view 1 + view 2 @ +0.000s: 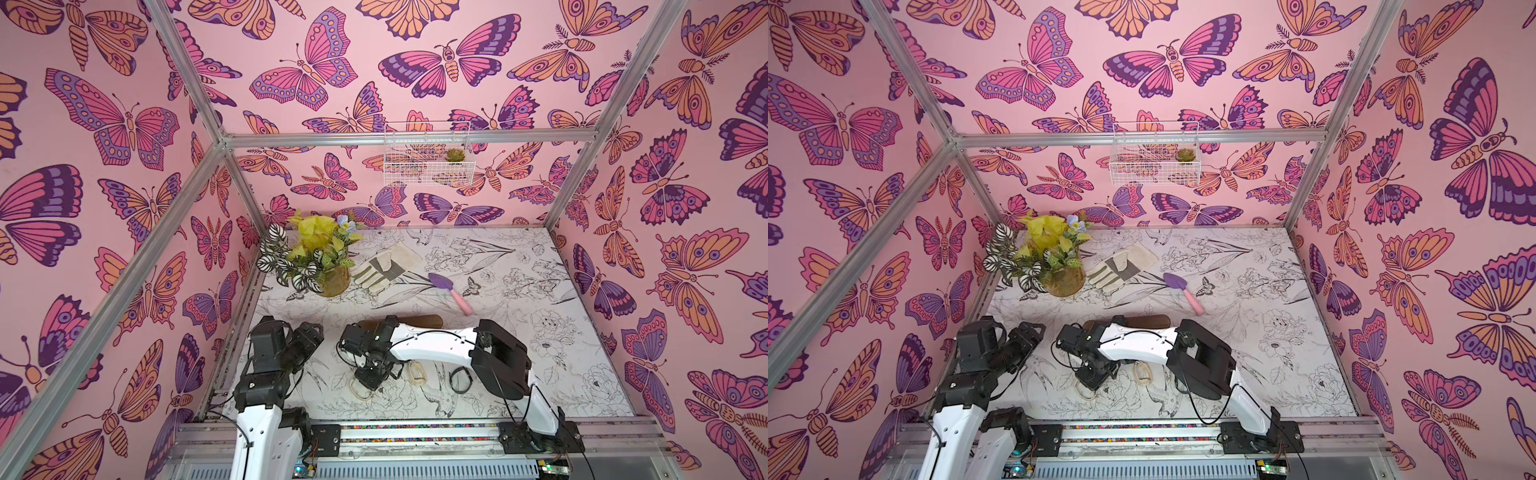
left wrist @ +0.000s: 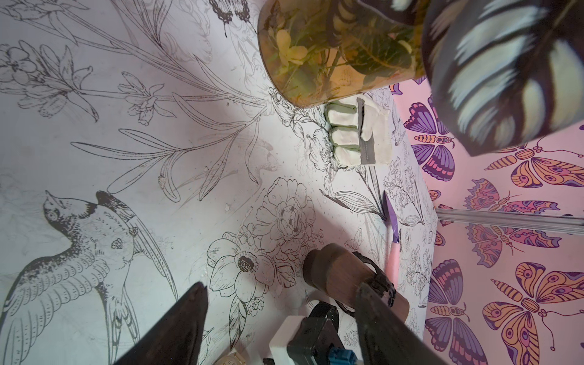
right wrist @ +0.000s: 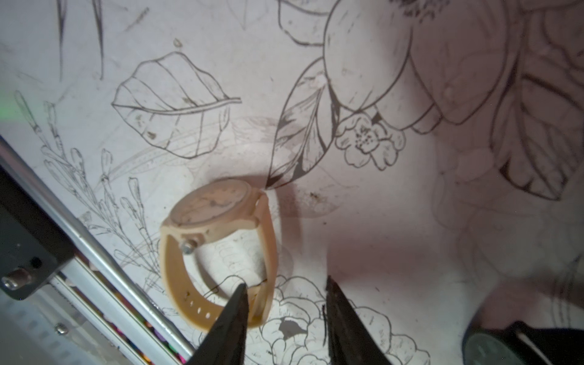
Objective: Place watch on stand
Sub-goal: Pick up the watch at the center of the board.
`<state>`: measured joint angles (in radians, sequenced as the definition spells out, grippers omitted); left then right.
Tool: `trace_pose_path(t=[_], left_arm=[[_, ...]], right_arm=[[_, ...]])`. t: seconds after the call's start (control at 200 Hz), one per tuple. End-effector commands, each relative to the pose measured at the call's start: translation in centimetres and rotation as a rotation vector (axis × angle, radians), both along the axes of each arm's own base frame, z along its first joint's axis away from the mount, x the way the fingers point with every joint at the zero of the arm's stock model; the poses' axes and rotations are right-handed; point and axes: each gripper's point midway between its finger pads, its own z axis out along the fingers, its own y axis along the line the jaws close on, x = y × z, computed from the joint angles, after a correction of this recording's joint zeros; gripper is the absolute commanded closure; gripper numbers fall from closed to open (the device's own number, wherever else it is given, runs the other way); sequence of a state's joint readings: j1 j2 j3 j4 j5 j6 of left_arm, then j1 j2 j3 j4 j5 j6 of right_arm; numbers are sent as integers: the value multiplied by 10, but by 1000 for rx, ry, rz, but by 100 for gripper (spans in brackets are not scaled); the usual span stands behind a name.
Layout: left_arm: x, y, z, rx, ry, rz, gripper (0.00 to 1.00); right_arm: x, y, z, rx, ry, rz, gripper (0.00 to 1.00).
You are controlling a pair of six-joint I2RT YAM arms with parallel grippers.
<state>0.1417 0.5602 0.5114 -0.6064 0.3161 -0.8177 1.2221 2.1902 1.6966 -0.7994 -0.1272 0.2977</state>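
A beige watch (image 3: 218, 240) lies on its side on the table, its strap forming a loop. My right gripper (image 3: 286, 284) is open right at it: one fingertip (image 3: 241, 289) is inside the loop and the other is outside, with one side of the strap between them. In both top views the right arm reaches left over the stand (image 1: 419, 321), a brown wooden bar, and points down at the watch (image 1: 358, 392). In the left wrist view a black watch (image 2: 380, 281) sits round the stand (image 2: 338, 278). My left gripper (image 2: 281, 294) hangs open and empty near the stand's end.
A second pale watch (image 1: 415, 371) and a black watch (image 1: 460, 380) lie near the right arm. Further back are a vase of plants (image 1: 332, 280), a work glove (image 1: 384, 266) and a purple trowel (image 1: 451, 291). A wire basket (image 1: 426, 160) hangs on the back wall.
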Motion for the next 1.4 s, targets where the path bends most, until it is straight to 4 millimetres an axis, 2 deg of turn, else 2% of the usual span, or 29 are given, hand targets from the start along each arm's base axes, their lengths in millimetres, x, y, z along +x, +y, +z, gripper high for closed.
trace_pose_path(t=[0.0,0.25,0.451,0.726,0.886,1.107,1.397], left_arm=[[-1,-4,-6,-22,5,-29,25],[3,-2,-6,-49,0,-31,24],[4,-1,-4,-55,-3,-34,25],[5,-1,-2,-65,-10,-32,24],[5,-1,-4,-73,-5,-28,23],[6,-3,-10,-94,18,-28,23],[11,-12,-5,-135,-17,-74,23]], right_arm=[[6,9,-1,3,-35,5,59],[16,17,-3,2,-79,-2,65],[17,20,-8,-1,-76,3,82],[18,15,-4,-8,-96,37,97],[24,12,12,9,-152,56,100],[32,9,47,71,-237,92,100],[37,6,85,202,-332,116,100]])
